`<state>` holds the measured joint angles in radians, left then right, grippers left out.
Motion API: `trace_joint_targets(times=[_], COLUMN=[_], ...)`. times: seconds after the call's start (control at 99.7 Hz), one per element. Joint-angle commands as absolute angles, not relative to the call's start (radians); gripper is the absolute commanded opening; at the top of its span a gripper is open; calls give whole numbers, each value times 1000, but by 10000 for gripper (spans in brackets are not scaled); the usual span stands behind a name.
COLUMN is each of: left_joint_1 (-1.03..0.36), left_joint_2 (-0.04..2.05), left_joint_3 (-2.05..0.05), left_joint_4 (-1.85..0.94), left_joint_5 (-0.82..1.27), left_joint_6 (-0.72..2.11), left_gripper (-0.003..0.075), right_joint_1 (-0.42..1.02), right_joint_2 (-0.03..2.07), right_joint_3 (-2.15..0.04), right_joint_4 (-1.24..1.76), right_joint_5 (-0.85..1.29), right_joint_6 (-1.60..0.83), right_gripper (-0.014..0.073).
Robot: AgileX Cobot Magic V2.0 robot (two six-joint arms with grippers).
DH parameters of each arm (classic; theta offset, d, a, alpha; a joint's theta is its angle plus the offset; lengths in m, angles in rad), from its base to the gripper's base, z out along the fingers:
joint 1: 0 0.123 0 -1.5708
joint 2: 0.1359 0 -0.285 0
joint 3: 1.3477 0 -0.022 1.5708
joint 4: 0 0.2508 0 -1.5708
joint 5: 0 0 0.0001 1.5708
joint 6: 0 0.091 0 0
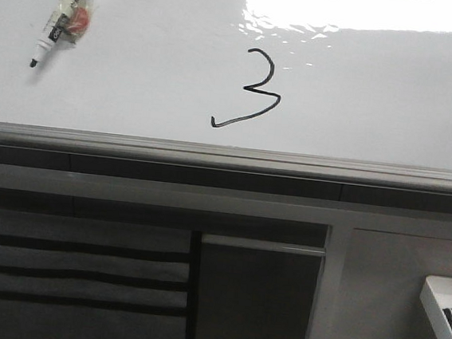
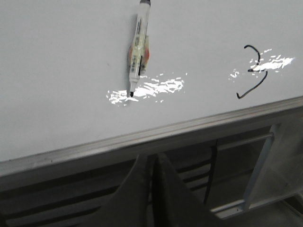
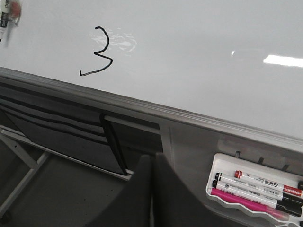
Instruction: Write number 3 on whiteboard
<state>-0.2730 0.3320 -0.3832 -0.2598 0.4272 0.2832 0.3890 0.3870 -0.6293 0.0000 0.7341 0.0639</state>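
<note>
A black hand-drawn number 3 (image 1: 252,90) with a long lower tail stands on the whiteboard (image 1: 138,89), near its lower frame. It also shows in the left wrist view (image 2: 252,71) and the right wrist view (image 3: 98,52). A black-tipped marker (image 1: 62,13) lies uncapped on the board at the upper left, also seen in the left wrist view (image 2: 138,49). My left gripper (image 2: 154,158) is shut and empty, below the board's frame. My right gripper (image 3: 152,158) is shut and empty, below the frame too. Neither gripper shows in the front view.
A grey metal frame (image 1: 227,157) edges the board's lower side. Below it are grey cabinet panels (image 1: 257,301) and a slatted panel (image 1: 72,275). A white tray (image 3: 251,191) with several markers hangs at the lower right, also in the front view (image 1: 446,315).
</note>
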Motion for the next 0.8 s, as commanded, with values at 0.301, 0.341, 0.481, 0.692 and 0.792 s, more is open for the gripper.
trace_joint_targets(times=[0.301, 0.341, 0.481, 0.692, 0.792], left_joint_1=[-208, -192, -149, -133, -133], left_joint_2=[171, 127, 18, -1, -39], left_joint_3=[-243, -211, -110, 7, 8], left_joint_4=[-231, -233, -235, -237, -186], left_joint_5=[261, 219, 95, -64, -48], left_joint_6=[273, 273, 273, 269, 224], left_gripper=[-18, -18, -18, -18, -18], right_joint_1=[383, 383, 383, 383, 383], right_joint_2=[392, 392, 392, 392, 392], right_joint_3=[-653, -653, -653, -653, -653], right_joint_4=[-7, -7, -7, -7, -7], right_joint_5=[668, 668, 668, 668, 668], right_joint_6=[64, 64, 64, 64, 64], right_gripper=[-74, -74, -74, -74, -74])
